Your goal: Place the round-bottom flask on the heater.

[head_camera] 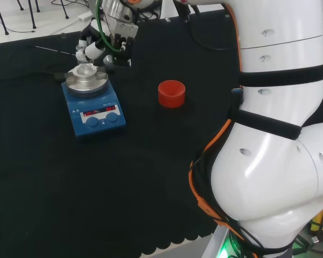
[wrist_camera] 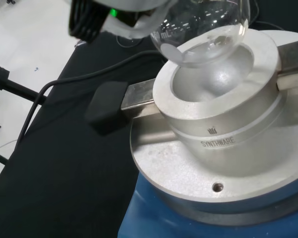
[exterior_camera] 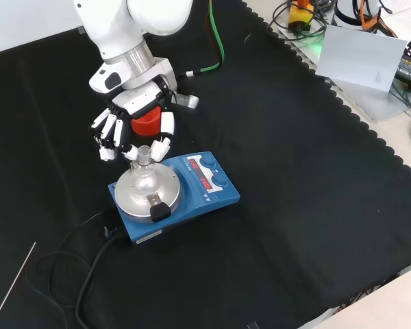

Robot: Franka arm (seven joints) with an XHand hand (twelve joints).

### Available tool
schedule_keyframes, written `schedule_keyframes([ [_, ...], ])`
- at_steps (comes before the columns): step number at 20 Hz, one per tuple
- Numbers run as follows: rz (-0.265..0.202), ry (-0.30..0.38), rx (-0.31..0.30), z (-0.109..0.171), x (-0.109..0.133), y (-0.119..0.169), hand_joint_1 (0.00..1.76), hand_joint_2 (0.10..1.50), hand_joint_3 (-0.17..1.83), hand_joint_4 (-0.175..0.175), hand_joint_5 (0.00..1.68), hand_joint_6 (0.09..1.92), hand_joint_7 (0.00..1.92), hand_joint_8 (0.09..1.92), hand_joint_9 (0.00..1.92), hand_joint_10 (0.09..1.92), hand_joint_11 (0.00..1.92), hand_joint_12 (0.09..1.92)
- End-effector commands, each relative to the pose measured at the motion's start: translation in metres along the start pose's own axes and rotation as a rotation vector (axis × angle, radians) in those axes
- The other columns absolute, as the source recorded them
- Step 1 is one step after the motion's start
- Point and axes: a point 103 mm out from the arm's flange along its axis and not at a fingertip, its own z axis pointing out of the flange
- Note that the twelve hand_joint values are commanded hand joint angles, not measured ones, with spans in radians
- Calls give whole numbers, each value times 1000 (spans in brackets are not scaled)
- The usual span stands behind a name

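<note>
Gripping the clear glass round-bottom flask point(wrist_camera: 201, 29) over the heater's point(exterior_camera: 175, 188) dished metal block point(wrist_camera: 223, 99), the hand point(exterior_camera: 133, 130).

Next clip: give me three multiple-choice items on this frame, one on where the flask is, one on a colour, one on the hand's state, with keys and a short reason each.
1. Where is the round-bottom flask?
A. Over the heater's metal bowl
B. Lying on the cloth
C. On the red ring

2. What colour is the heater body?
A. Green
B. Blue
C. Yellow

3. What is the hand doing?
A. Spread flat on the cloth
B. Holding the red ring
C. Curled round the flask's neck

Answers:
1 A: the wrist view shows the bulb at the bowl's mouth.
2 B: the front view shows a blue base.
3 C: the fingers close around the neck in the front view.
</note>
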Motion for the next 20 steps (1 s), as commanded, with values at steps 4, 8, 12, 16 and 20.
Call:
schedule_keyframes([
  [4, -4, -2, 7, 4, 2, -1, 1083, 697, 851, 49, 1021, 1198, 462, 559, 629, 536, 186, 1331],
  [8, -4, -9, 14, 8, 4, -1, 1083, 696, 851, 49, 1021, 1199, 462, 559, 629, 536, 186, 1331],
  [12, -8, -6, 19, 11, 5, 0, 1083, 696, 852, 49, 1021, 1199, 462, 559, 629, 536, 186, 1331],
  [16, -4, -6, 26, 17, 4, 3, 1083, 696, 853, 49, 1020, 1200, 463, 559, 629, 536, 186, 1330],
  [20, 0, -6, 28, 18, 2, 4, 1083, 695, 854, 49, 1020, 1200, 463, 559, 628, 535, 186, 1330],
])
